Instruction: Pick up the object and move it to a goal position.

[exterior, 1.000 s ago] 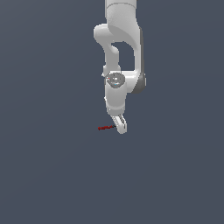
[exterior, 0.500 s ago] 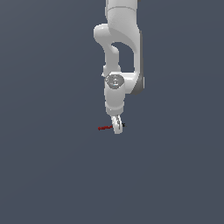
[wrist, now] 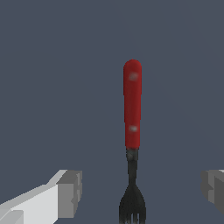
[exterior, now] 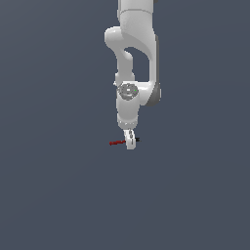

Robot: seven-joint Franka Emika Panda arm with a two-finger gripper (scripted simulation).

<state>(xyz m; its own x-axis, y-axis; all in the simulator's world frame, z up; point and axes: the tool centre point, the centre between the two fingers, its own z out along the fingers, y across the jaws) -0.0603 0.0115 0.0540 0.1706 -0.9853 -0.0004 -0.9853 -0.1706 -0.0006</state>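
The white arm (exterior: 132,58) hangs down the middle of the frame, its claw (exterior: 130,141) spread wide astride a small fork (wrist: 132,131) with a red handle and black tines. The fork lies flat just below center, between the pads (wrist: 70,194), neither touching it.

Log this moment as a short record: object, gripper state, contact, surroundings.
object: fork with red handle and black tines, lying flat
gripper: gripper open, fingers on either side of the fork's black neck
contact: none visible; gaps show on both sides in the wrist view
exterior view: gripper low over the fork
surroundings: plain grey surface
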